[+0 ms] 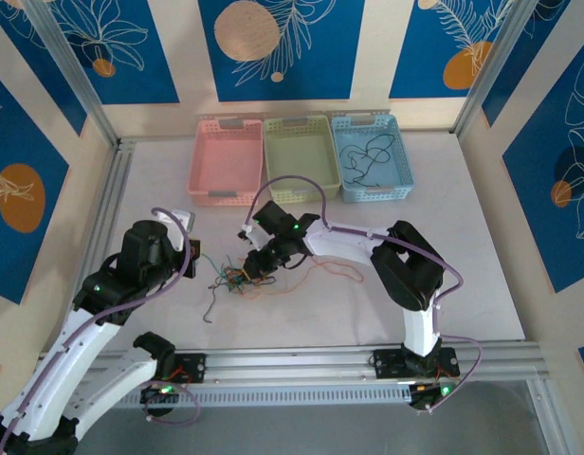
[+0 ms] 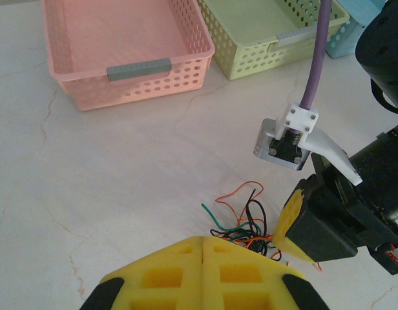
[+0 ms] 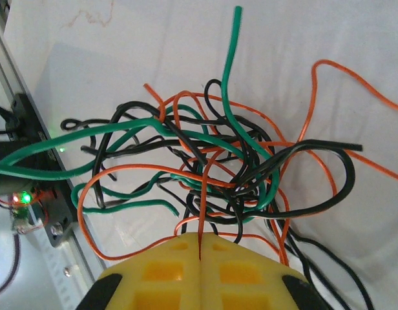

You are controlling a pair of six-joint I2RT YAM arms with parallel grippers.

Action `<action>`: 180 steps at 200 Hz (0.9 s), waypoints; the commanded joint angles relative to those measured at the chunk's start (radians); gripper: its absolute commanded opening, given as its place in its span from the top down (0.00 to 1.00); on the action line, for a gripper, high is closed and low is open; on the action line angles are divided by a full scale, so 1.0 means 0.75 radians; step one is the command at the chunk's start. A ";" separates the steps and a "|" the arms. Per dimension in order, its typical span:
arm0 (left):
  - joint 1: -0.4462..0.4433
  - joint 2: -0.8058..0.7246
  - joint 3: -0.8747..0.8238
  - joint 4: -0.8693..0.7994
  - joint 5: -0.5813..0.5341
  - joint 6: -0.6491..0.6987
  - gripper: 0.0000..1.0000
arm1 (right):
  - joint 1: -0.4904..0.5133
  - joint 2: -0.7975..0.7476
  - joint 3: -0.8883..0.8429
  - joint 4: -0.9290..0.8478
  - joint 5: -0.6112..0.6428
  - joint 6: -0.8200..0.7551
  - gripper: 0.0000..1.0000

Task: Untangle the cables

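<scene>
The cables (image 1: pixel 237 278) lie in a knot of black, orange-red and green wires on the white table, between the two arms. My right gripper (image 1: pixel 251 271) is down on the knot's right side. In the right wrist view its yellow pads (image 3: pixel 179 271) are shut on one orange-red cable (image 3: pixel 204 194) that rises straight out of the seam into the tangle (image 3: pixel 218 161). My left gripper (image 1: pixel 198 257) sits just left of the knot, pads (image 2: pixel 179 271) pressed together with nothing visible between them. The tangle (image 2: pixel 251 223) lies just beyond the pads.
A pink basket (image 1: pixel 226 161), a green basket (image 1: pixel 297 156) and a blue basket (image 1: pixel 371 156) stand in a row at the back. A black cable (image 1: pixel 366 152) lies in the blue one. An aluminium rail (image 1: pixel 320 360) borders the near edge.
</scene>
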 commanded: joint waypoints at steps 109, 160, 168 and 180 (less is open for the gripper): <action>0.017 -0.047 -0.015 -0.001 -0.028 0.014 1.00 | -0.671 -0.635 -0.713 0.491 -0.077 0.496 1.00; 0.022 -0.061 -0.011 -0.005 -0.047 0.012 1.00 | -0.964 -0.705 -0.853 0.521 -0.105 0.657 1.00; 0.023 -0.072 -0.010 -0.004 -0.061 0.011 1.00 | -0.994 -0.701 -0.865 0.520 -0.107 0.679 1.00; 0.024 -0.092 -0.011 -0.005 -0.085 0.011 1.00 | -1.041 -0.701 -0.886 0.529 -0.112 0.715 1.00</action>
